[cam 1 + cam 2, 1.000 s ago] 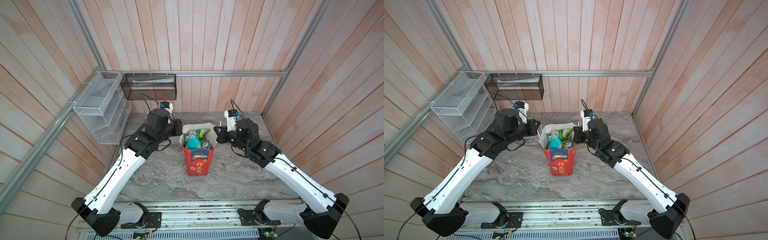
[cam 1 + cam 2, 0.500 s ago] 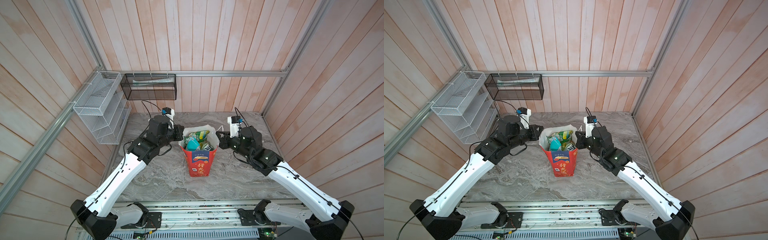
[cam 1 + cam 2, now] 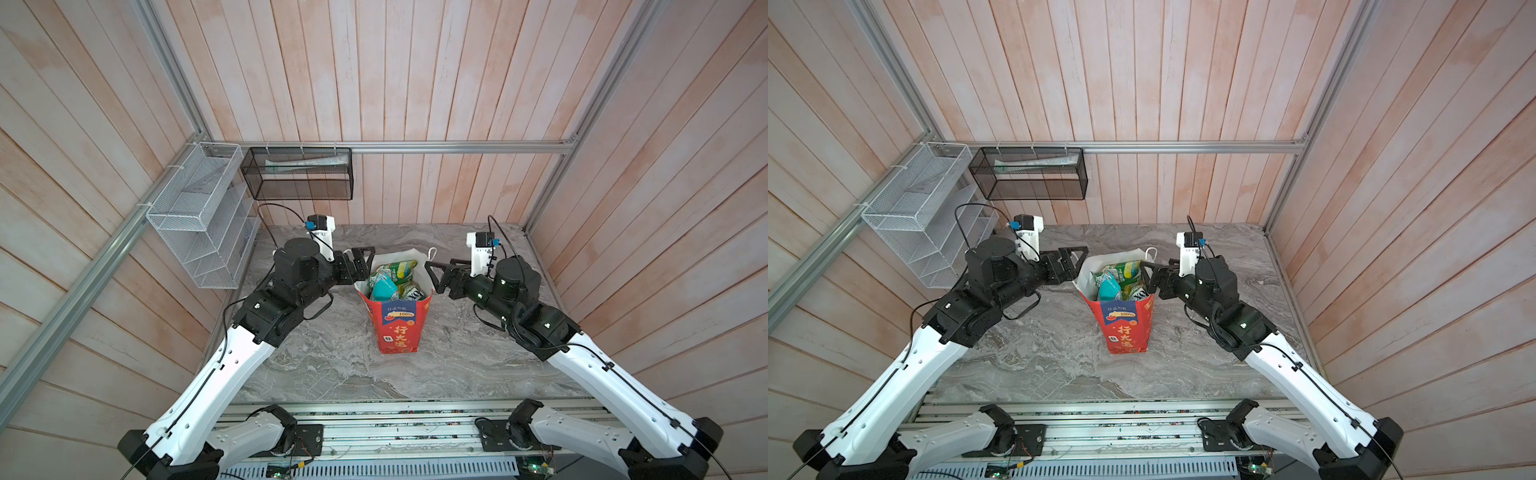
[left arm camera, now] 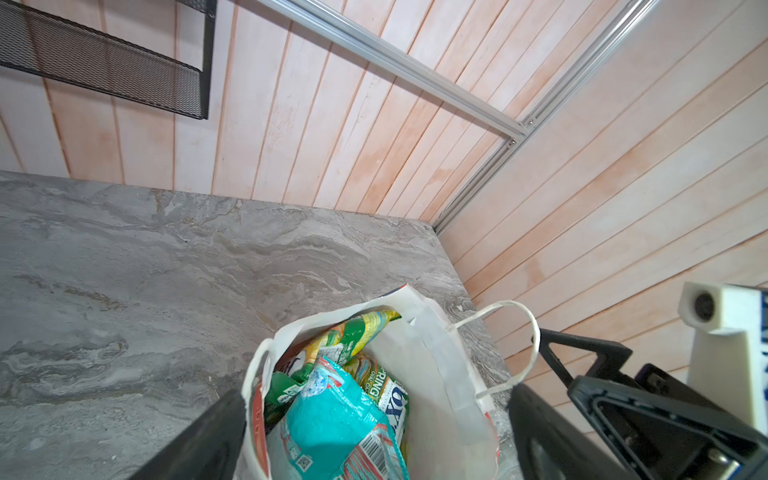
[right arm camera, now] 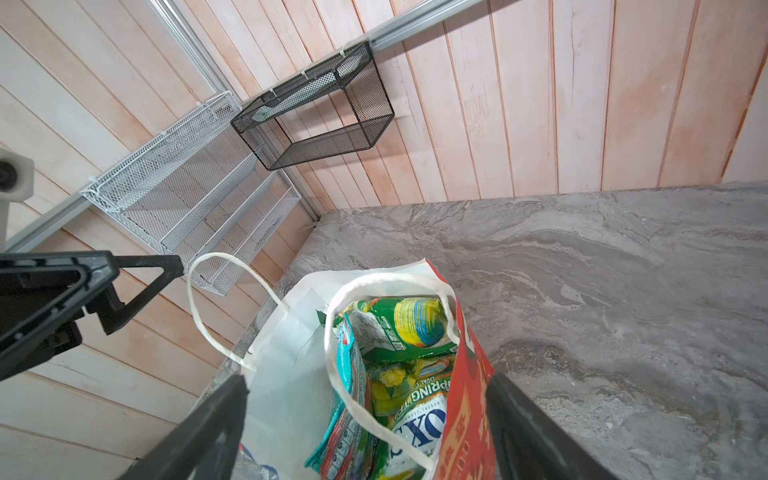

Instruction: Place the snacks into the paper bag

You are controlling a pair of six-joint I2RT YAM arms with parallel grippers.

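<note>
The left pincer (image 3: 367, 266) and the right pincer (image 3: 433, 277), shut a second ago, are now spread wide and empty either side of the paper bag (image 3: 397, 328), which is left standing upright at the middle of the worktop (image 3: 328, 365) with the snacks (image 3: 392, 280) packed inside; the packing is judged complete.

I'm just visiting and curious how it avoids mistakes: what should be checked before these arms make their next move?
1. Glossy plastic candy pouches inside the tall red paper carrier bag: ok.
2. Bag standing upright: ok.
3. No pouch seen lying on the grey marbled tabletop: ok.
4. Left jaws open, holding nothing: ok.
5. Right jaws open, holding nothing: ok.
6. White cord handles free of the jaws: cannot tell; one loops close by the right jaws.
</note>
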